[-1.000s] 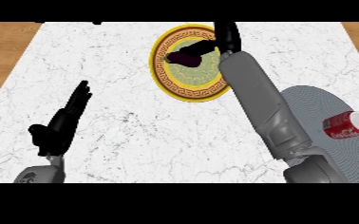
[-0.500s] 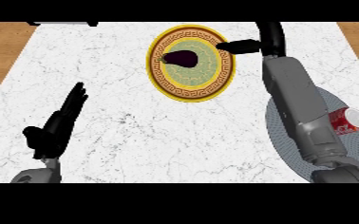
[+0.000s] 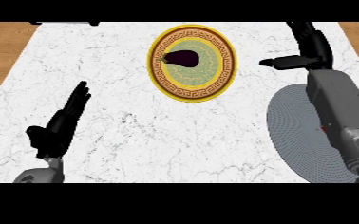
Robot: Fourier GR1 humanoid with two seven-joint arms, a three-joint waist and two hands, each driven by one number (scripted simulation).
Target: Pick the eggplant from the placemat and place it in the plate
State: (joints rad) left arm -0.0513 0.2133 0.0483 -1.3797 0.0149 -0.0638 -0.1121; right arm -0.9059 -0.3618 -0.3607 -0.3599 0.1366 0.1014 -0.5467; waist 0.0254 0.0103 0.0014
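A dark purple eggplant (image 3: 183, 58) lies inside the round plate (image 3: 223, 76), which has a yellow rim and a brown patterned band. My right hand (image 3: 306, 47) is to the right of the plate, clear of it, open with fingers straight and thumb pointing left, holding nothing. A grey round placemat (image 3: 294, 128) lies at the right, partly hidden under my right forearm. My left hand (image 3: 61, 124) rests open at the lower left, fingers pointing up.
The white marble counter (image 3: 133, 137) ends in brown wood at the far left and far right edges. A small red object peeks out beside my right forearm on the placemat.
My right hand let go of the eggplant, which now lies in the plate, and moved away to the right. The left hand has stayed put.
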